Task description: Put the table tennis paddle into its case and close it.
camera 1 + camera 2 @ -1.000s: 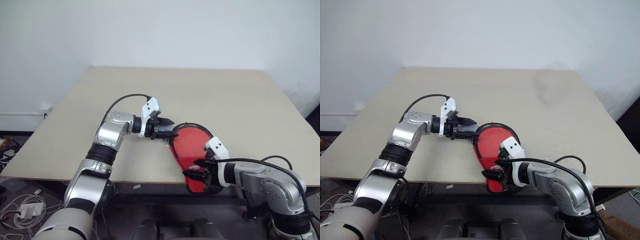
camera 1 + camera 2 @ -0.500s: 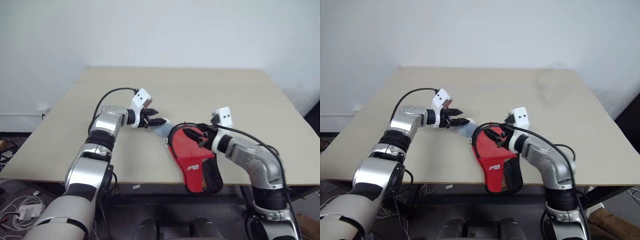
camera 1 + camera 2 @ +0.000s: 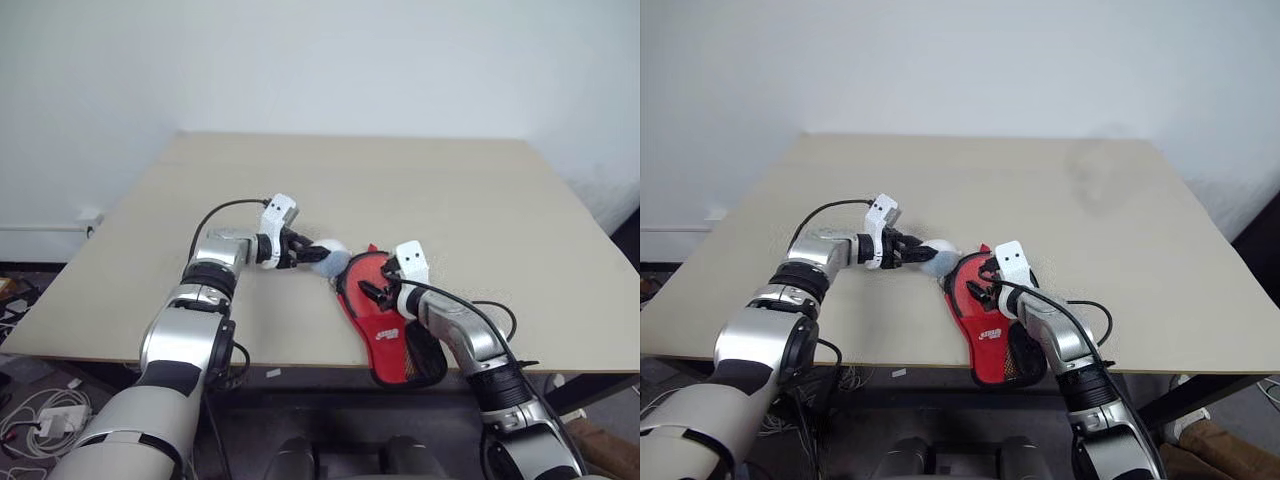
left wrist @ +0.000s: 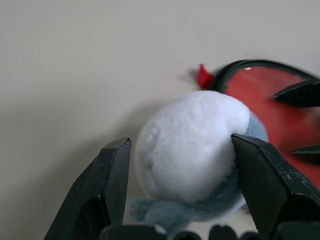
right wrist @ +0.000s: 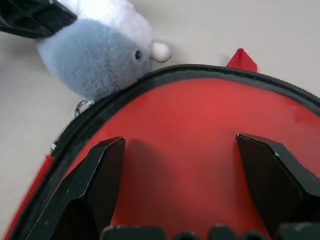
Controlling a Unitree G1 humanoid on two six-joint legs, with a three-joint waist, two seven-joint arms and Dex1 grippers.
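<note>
Fingers, left gripper (image 4: 180, 190): spread around a small grey-white plush toy (image 4: 192, 150), one finger on each side; whether both press it is hard to tell.
Fingers, right gripper (image 5: 192, 187): spread wide, hovering over the red face of the case (image 5: 200, 145), gripping nothing.
Case: flat on the counter (image 3: 450, 200) near its front edge, round end toward the toy, black mesh pocket (image 3: 420, 355) at the narrow end over the edge.
Zipper rim: black, running round the red panel.
Toy: on the counter, touching the case's rim, at its round end.
</note>
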